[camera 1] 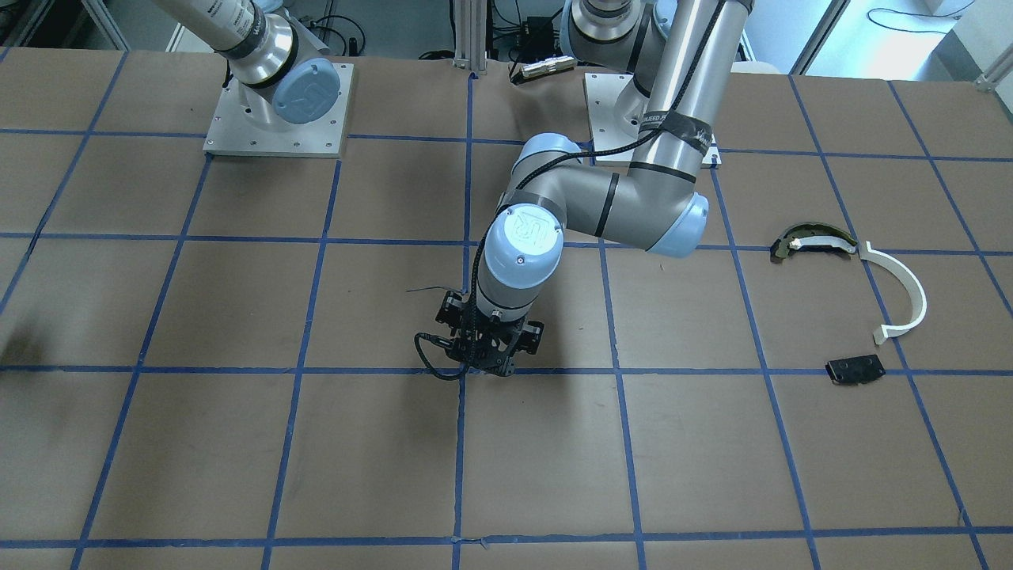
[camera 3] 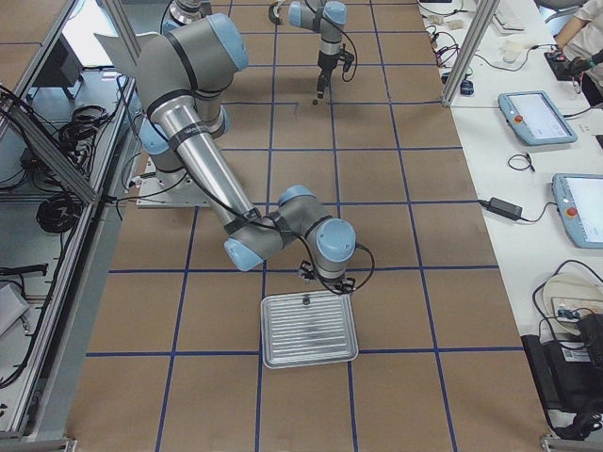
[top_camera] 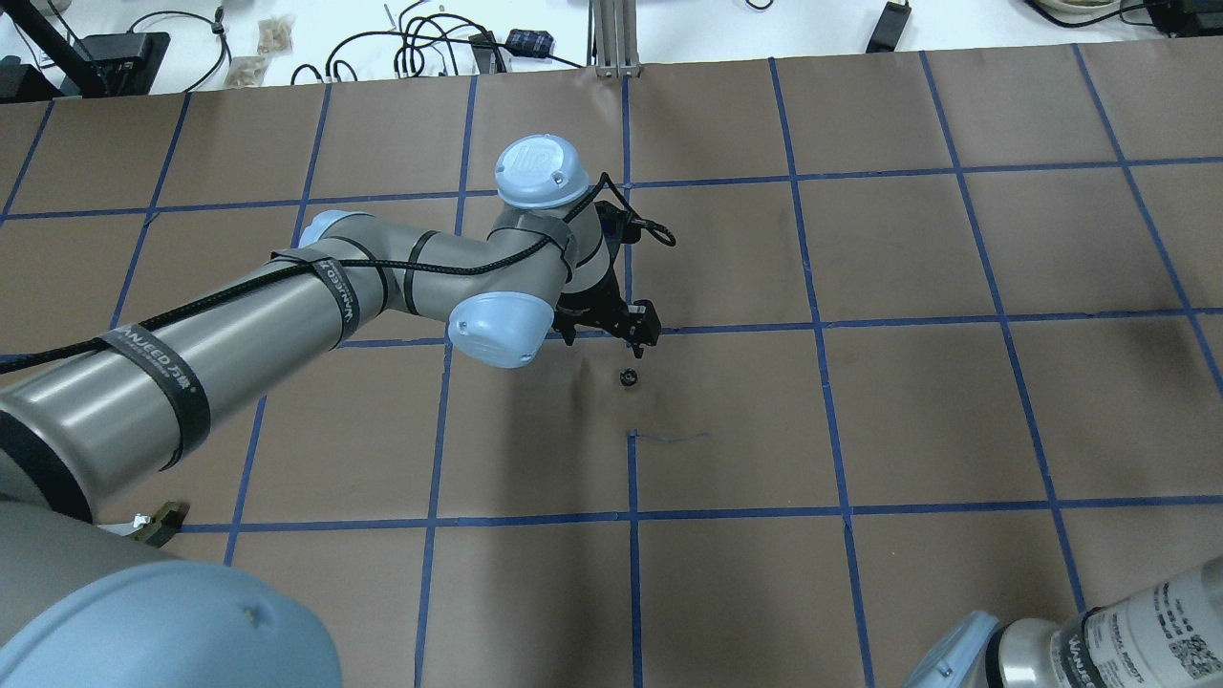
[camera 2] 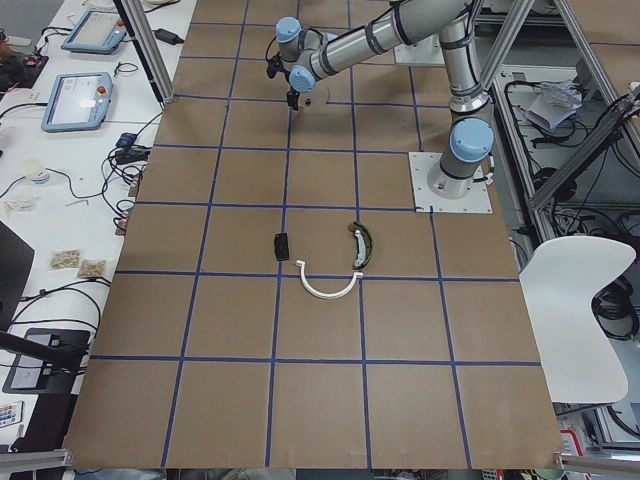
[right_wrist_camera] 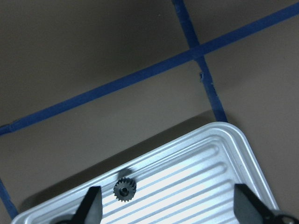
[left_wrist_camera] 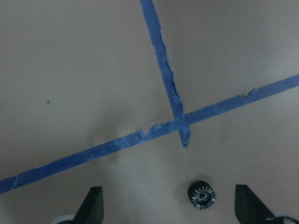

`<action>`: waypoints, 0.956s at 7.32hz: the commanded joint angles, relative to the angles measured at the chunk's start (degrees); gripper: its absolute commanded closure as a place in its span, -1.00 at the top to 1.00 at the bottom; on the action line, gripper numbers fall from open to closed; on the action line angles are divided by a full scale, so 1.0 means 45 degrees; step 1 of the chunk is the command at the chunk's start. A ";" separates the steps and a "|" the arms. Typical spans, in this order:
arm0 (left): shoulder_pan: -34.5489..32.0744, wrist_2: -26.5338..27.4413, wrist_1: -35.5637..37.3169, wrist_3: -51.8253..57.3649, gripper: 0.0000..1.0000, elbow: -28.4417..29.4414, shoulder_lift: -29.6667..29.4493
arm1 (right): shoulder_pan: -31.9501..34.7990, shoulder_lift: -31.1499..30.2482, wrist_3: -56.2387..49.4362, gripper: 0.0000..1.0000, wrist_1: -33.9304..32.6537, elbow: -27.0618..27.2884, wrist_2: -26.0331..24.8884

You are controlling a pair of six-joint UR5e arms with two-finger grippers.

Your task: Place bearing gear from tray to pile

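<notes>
A small dark toothed gear (right_wrist_camera: 124, 190) lies on the ribbed metal tray (right_wrist_camera: 201, 163), near its edge. My right gripper (right_wrist_camera: 168, 205) hangs open just above it, with the gear close to one finger (right_wrist_camera: 91, 205). A second small gear (left_wrist_camera: 201, 196) lies on the brown table paper, and my left gripper (left_wrist_camera: 170, 205) is open over it at mid-table. That gear also shows in the overhead view (top_camera: 628, 378). The pile is far from both grippers: a white half-ring arc (camera 1: 902, 289), a curved dark-and-tan piece (camera 1: 815, 240) and a flat black plate (camera 1: 855, 369).
The table is brown paper with a grid of blue tape (left_wrist_camera: 163, 70). The tray (camera 3: 309, 330) sits at the robot's right end of the table. The arm base plates (camera 1: 277, 111) stand at the robot's edge. Cables and tablets lie beyond the far table edge.
</notes>
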 commanded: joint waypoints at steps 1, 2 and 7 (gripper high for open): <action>-0.0427 0.0066 0.0070 -0.0038 1.00 -0.0039 -0.0061 | -0.0402 0.0472 -0.1483 1.00 -0.0189 0.0178 0.0408; -0.0487 0.0318 0.0050 -0.0039 0.94 -0.0059 -0.0080 | -0.0499 0.0802 -0.2919 1.00 -0.0094 0.0294 0.0176; -0.0624 0.0399 0.0031 0.0020 0.31 -0.0059 -0.0119 | -0.0519 0.0864 -0.3167 0.71 -0.0327 0.0413 0.0135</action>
